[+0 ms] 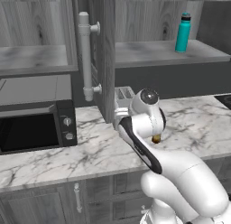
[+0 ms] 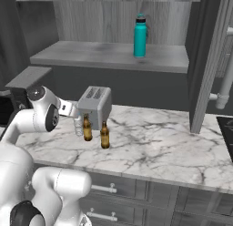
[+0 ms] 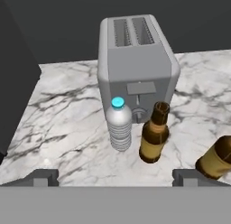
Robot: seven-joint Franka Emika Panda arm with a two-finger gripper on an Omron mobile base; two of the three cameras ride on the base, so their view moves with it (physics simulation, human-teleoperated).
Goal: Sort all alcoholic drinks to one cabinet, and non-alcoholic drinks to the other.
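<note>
Teal flask [image 2: 140, 36] upright on cabinet shelf [image 2: 109, 56].

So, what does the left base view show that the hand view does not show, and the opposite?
Left base view alone: the teal cylindrical flask with a dark cap upright on the grey shelf of the open dark grey wood-grain wall cabinet, and a black microwave.

Hand view alone: the clear ribbed plastic water bottle and one of the two amber-brown glass beer bottles standing before the toaster, with the open pincer above them.

Both: the grey two-slot toaster and the white marble counter.
</note>
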